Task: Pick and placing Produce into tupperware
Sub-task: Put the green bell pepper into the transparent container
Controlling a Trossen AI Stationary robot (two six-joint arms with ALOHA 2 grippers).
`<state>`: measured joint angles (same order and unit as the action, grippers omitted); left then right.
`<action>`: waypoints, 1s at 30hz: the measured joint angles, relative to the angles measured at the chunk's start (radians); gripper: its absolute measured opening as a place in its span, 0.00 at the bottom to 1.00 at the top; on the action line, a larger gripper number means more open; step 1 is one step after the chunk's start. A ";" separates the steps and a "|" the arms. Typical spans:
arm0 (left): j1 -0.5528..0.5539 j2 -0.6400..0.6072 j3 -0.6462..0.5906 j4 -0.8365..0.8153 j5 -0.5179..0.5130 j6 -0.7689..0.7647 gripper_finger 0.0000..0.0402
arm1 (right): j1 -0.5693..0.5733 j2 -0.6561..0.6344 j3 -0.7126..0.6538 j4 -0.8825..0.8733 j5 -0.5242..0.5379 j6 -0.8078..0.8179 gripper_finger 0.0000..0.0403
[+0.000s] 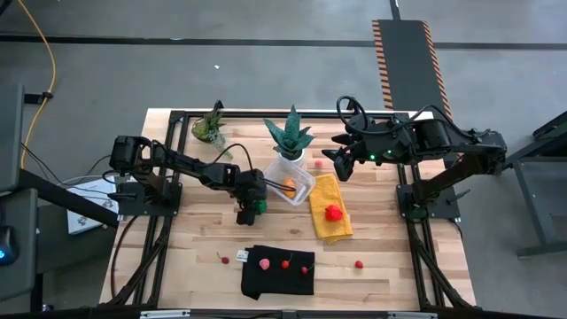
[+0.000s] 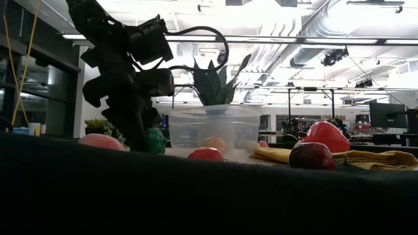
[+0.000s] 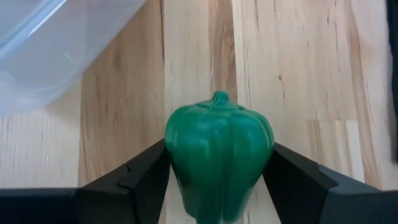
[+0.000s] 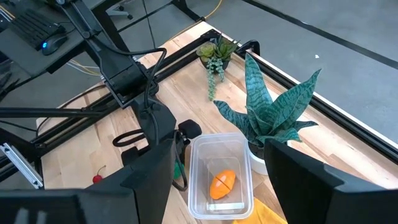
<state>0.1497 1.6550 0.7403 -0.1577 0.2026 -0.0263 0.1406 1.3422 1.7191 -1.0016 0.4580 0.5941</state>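
Left gripper [image 3: 219,180] down at table level just off the tupperware's [image 1: 293,182] 8 o'clock corner, fingers [image 3: 146,177] pressed against both flanks of a green toy bell pepper [image 3: 219,160], stem pointing away from the wrist. Clamped on it, no gap showing either side, pepper bottom sitting on or right at the wooden tabletop [image 1: 195,239]. Same pepper showing as a green blob under the arm in the low view, right beside the clear box wall.

Right gripper [image 1: 339,165] hanging up in the air around 2 o'clock of the box, near the spiky potted plant [image 1: 291,136], fingers [image 4: 146,177] spread wide with nothing between them.

Inside the tupperware: one orange piece [image 4: 222,183], lying on the floor of the box.

Elsewhere on the table:
- red strawberry-ish fruit [image 1: 333,213] on the yellow cloth [image 1: 330,229], at 4 o'clock from the box
- pink piece [image 1: 264,263] plus two small red ones [image 1: 285,263] on the black cloth [image 1: 277,282] at 6 o'clock
- small red bits on bare wood either side of that cloth [image 1: 359,263]
- second, smaller potted plant [image 1: 211,125] off at 10 o'clock near the table's far edge
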 joint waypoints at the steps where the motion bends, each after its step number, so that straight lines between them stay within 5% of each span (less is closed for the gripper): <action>1: 0.000 0.000 0.000 0.000 0.000 -0.004 0.57 | 0.000 0.000 0.000 0.000 0.000 0.000 0.59; 30: 0.000 -0.290 -0.001 -0.092 0.000 -0.103 0.57 | 0.000 0.000 0.000 -0.003 0.000 -0.002 0.59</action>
<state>0.1501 1.3652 0.7395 -0.2502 0.2025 -0.1296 0.1406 1.3422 1.7191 -1.0050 0.4580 0.5923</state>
